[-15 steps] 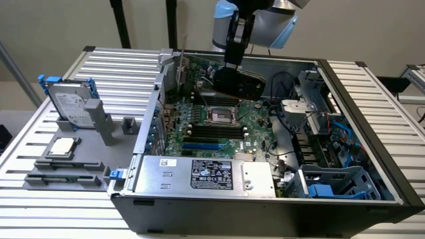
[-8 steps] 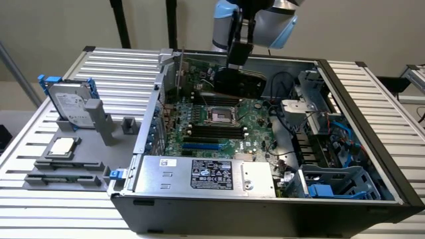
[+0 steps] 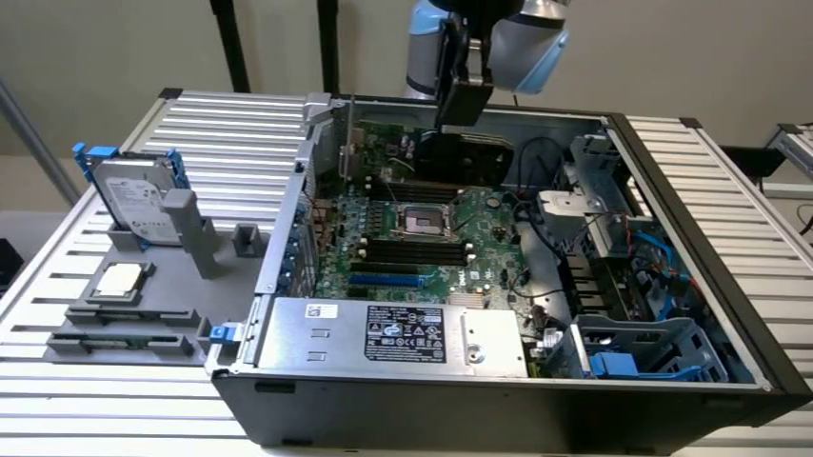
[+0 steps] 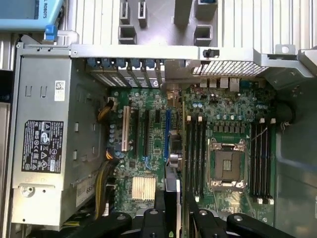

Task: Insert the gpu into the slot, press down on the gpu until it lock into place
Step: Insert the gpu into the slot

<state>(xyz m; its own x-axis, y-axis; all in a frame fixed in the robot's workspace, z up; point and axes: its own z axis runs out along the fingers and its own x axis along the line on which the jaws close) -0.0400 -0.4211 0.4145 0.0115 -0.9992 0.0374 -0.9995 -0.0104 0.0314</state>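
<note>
The gripper [image 3: 460,116] is clamping the gpu [image 3: 464,160] edge-on in its jaws, well apart from the slot [image 3: 387,282] but seemingly roughly on its line

Gpu [image 3: 464,160] — smooth black face; slot [image 3: 385,282] — shiny blue plastic; power-supply box [image 3: 305,330] bare silvery sheet metal.

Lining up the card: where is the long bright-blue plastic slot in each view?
Exterior view: the slot lies between the black memory slots and the silver labelled power-supply box.
Wrist view: the slot runs between the white slot and the black memory slots.
Shared landmark: the square silver CPU socket.
</note>
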